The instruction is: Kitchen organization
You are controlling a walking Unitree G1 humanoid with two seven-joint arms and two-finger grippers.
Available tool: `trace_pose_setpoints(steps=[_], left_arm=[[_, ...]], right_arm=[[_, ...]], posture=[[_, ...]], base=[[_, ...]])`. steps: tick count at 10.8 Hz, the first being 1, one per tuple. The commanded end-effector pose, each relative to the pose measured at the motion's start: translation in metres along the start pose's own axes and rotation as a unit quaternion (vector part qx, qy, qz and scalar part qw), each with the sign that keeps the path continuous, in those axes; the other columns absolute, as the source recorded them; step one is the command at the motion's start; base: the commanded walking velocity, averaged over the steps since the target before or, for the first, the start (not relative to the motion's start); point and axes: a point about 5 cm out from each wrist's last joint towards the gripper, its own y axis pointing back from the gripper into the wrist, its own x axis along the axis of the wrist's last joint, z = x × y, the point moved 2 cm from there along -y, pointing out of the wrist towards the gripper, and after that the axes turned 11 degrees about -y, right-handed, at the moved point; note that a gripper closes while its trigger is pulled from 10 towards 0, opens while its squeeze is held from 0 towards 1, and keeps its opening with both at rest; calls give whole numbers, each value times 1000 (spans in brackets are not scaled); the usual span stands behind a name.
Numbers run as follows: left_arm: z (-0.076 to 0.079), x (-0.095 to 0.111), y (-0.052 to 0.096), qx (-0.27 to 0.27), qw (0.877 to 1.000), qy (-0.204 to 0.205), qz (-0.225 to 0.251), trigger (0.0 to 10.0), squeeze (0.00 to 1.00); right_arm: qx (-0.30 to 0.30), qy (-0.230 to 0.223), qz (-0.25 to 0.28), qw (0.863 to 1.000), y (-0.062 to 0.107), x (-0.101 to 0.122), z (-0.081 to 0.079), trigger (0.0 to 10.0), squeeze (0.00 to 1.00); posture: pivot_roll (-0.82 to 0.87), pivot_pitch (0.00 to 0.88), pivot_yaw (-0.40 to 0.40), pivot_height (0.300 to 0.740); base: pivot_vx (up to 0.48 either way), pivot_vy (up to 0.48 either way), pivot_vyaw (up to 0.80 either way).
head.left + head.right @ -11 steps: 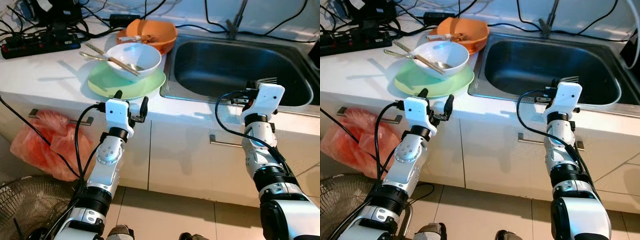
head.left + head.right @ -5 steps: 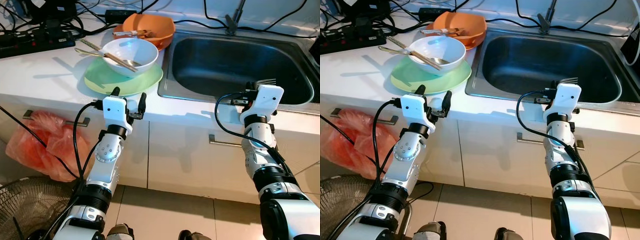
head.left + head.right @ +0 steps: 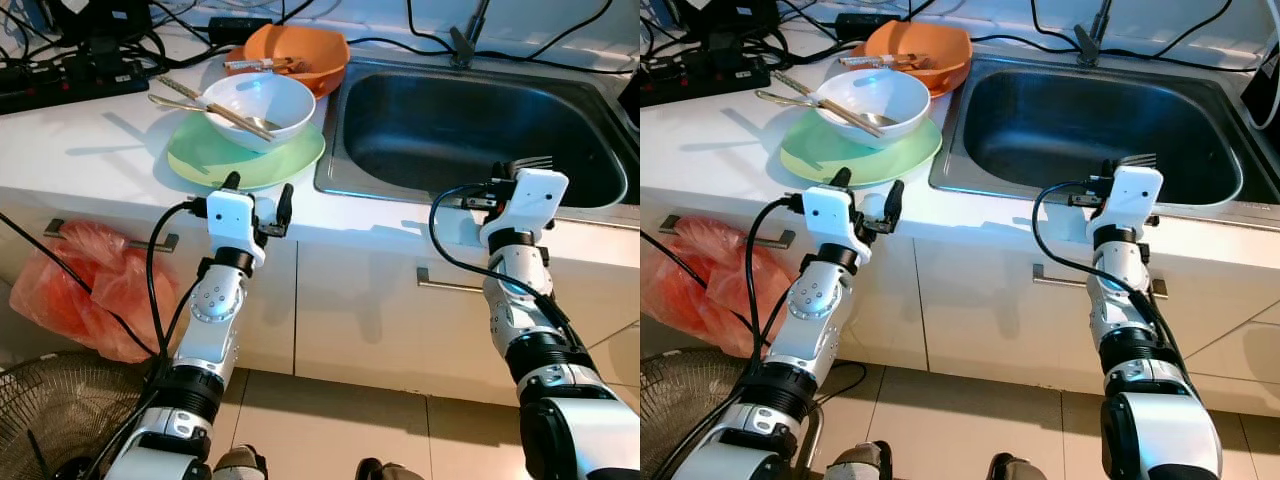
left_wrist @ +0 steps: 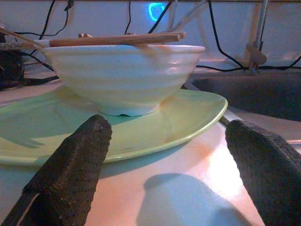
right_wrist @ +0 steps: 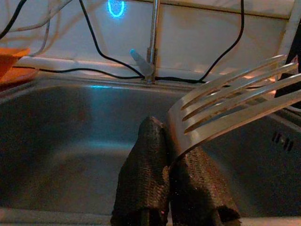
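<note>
Left wrist view: the left tool (image 4: pixel 164 169) stands with its two black fingers (image 4: pixel 70 169) spread wide, gripping nothing, just above the white worktop (image 3: pixel 90 150). Directly ahead of this tool lies a green plate (image 4: pixel 188 117), its near rim close to the fingertips but not touching them. A white bowl (image 4: pixel 122 75) sits upright on the plate. A pair of wooden chopsticks (image 4: pixel 113 40) rests across the bowl's rim, and a metal spoon (image 3: pixel 175 102) leans in the bowl with its handle projecting away from the sink. Beyond the bowl, an orange bowl (image 3: pixel 300 50) stands on the worktop with utensils inside; their type cannot be determined.

The right tool (image 3: pixel 512 172) is clamped on the handle of a metal fork (image 5: pixel 235 94), tines pointing sideways to the right from the fingertips. This tool is at the front edge of the steel sink (image 3: pixel 470 130), with the fork tines over the basin. The basin ahead of it appears to hold no dishes. The tap (image 5: pixel 153 42) rises at the far side.

A black power strip (image 3: pixel 70 90) with cables lies on the worktop beyond the left tool. A red plastic bag (image 3: pixel 90 300) hangs from the cabinet handle below it.
</note>
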Motion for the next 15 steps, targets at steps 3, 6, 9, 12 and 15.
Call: trace_pose_setpoints(steps=[3,6,9,12,15], left_arm=[[7,-13,4,-14,999,4,-33,10000,0],[7,-13,4,-14,999,4,-33,10000,0],[29,67,-4,-55,988,-42,138,10000,0],[28,67,-4,-52,988,-41,139,10000,0],[41,48,7,-106,989,-51,95,10000,0]], right_arm=[[-7,-3,-3,1000,0,-2,2,10000,0],[-7,-3,-3,1000,0,-2,2,10000,0],[-13,-23,19,999,0,4,3,10000,0],[-14,-25,20,999,0,4,3,10000,0],[-15,-25,20,999,1,3,4,10000,0]], posture=[[197,193,-32,740],[197,193,-32,740],[203,202,-28,740],[201,200,-28,740],[203,201,-30,740]], base=[[0,0,0],[0,0,0],[0,0,0],[0,0,0],[0,0,0]])
